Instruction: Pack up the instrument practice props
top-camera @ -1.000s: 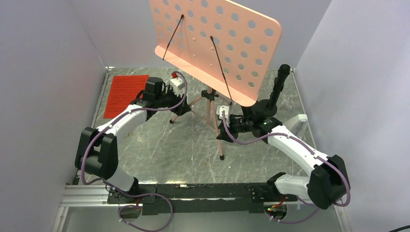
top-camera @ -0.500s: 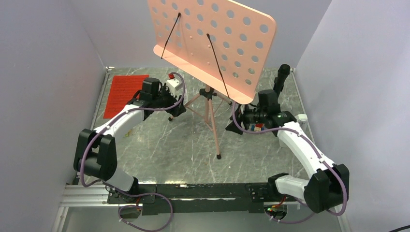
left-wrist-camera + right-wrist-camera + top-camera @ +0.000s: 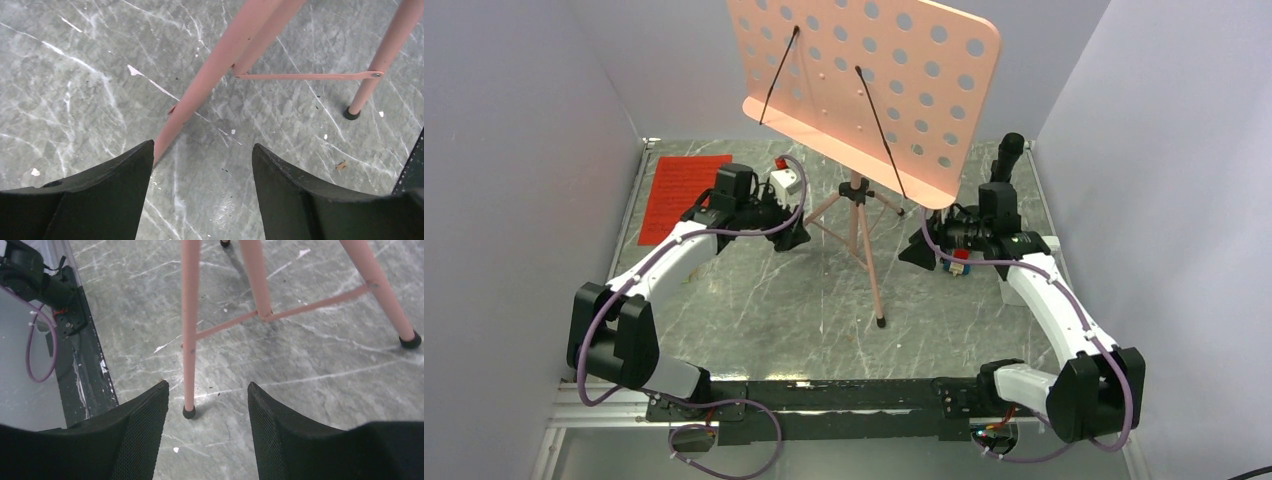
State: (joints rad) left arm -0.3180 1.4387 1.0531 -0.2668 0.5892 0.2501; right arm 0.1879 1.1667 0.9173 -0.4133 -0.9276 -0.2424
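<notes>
Swinging out to the right since a second ago, the right gripper (image 3: 919, 252) is now sitting clear of the pink music stand (image 3: 874, 90), jaws apart and gripping nothing; small toy blocks (image 3: 959, 262) are lying just beside it; the stand is standing upright on its tripod mid-table (image 3: 754, 300); the left gripper (image 3: 792, 235) is hovering by the stand's left leg (image 3: 200, 90), jaws apart, empty; the red sheet-music pages (image 3: 684, 195) are lying flat at the far left.
</notes>
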